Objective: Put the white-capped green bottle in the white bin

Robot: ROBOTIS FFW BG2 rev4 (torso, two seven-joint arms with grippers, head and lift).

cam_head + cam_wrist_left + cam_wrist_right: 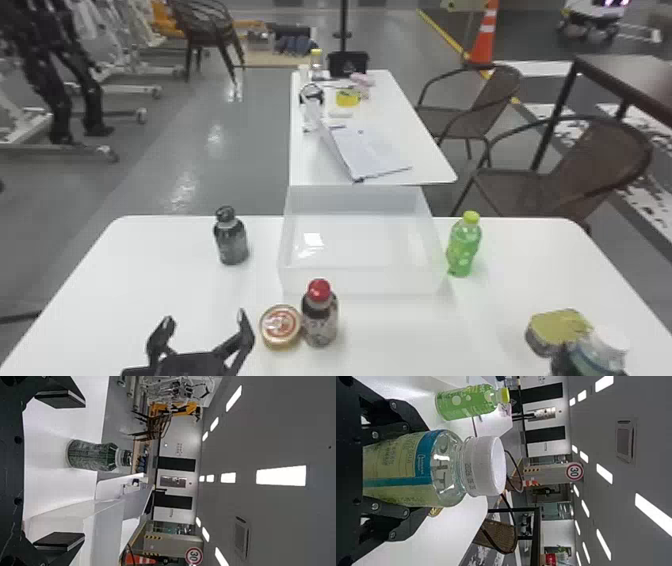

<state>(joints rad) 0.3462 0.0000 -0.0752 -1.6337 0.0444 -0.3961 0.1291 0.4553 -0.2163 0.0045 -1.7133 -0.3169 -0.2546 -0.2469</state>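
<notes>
White-capped bottle [413, 469], cap [488, 466] up, axis upright.

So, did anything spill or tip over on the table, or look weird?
Nothing looks odd. The red-capped bottle, dark bottle and yellow-capped bottle all stand upright, the white bin sits flat, and I see no spill.

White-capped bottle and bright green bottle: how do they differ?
The white-capped bottle is held in the right gripper; the bright green bottle stands free beside the white bin. The white-capped bottle has a blue band, while the bright green bottle has pale spots and a yellow-green cap. Both are capped.
</notes>
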